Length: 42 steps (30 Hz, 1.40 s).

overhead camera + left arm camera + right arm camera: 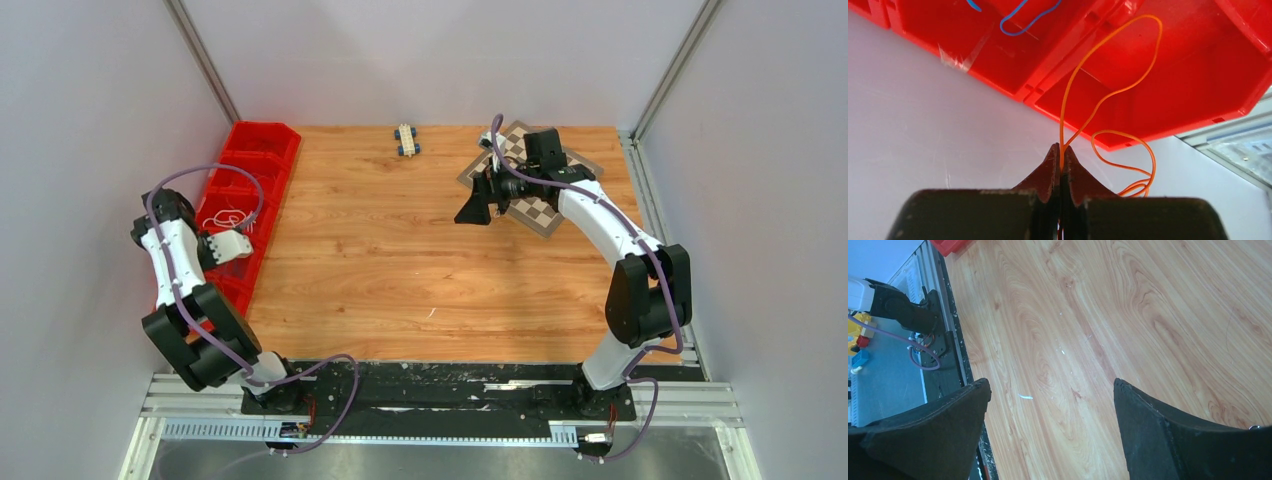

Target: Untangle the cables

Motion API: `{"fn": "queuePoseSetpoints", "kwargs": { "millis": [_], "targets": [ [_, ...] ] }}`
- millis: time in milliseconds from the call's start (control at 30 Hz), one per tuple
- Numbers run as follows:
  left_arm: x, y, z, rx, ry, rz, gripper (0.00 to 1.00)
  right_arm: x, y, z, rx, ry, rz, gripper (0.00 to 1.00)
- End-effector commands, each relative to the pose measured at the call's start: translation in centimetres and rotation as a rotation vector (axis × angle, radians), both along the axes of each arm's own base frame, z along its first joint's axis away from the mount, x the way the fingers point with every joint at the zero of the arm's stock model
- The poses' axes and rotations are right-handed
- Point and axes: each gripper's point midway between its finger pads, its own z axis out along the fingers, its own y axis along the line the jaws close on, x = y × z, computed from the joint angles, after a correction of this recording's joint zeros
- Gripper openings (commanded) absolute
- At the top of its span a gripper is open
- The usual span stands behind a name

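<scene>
My left gripper [1061,152] is shut on a thin orange cable [1113,92], which rises from between the tips and loops in front of the red bins [1168,60]; a second loop hangs at the right. A thin blue cable [1020,22] lies in a further bin. In the top view the left gripper [232,243] is over the red bins [262,150] at the table's left edge, with thin wire loops [228,217] just beyond it. My right gripper [476,206] is open and empty above bare wood [1050,385]. No other cables show but the arms' own purple ones.
A checkerboard [545,210] lies at the back right under the right arm. A small toy car [406,139] stands at the back edge. White walls close in the left, back and right. The right wrist view shows the left arm's black base rail [943,340].
</scene>
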Motion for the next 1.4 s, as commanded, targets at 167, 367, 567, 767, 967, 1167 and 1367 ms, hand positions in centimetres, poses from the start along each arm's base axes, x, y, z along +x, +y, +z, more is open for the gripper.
{"fn": "queuePoseSetpoints", "kwargs": {
  "millis": [167, 367, 567, 767, 967, 1167, 1367],
  "targets": [
    [1.9, -0.5, -2.7, -0.075, -0.004, -0.141, 0.0, 0.8, -0.1, 1.6, 0.0, -0.055, -0.005, 0.91],
    [1.9, -1.4, -3.3, -0.12, 0.005, -0.182, 0.05, 0.7, -0.3, 1.3, -0.01, -0.045, -0.009, 0.91],
    [2.2, -1.6, -3.3, -0.116, -0.018, -0.202, 0.25, 0.8, -0.2, 1.4, -0.01, -0.041, -0.009, 0.91],
    [1.8, -1.0, -2.6, -0.081, -0.014, -0.205, 0.37, 0.8, -0.1, 1.3, -0.005, -0.032, -0.006, 0.9],
    [1.1, -1.4, -1.0, -0.077, -0.012, -0.22, 0.52, 0.8, -0.1, 1.3, 0.0, -0.027, -0.003, 0.9],
    [0.0, -1.5, 0.3, -0.082, 0.002, -0.19, 0.6, 0.7, 0.0, 1.2, 0.004, -0.023, 0.003, 0.9],
    [1.7, -4.4, 3.8, -0.187, -0.171, -0.179, 0.82, 0.7, 0.0, 1.1, -0.001, -0.027, 0.002, 0.9]
  ]
}}
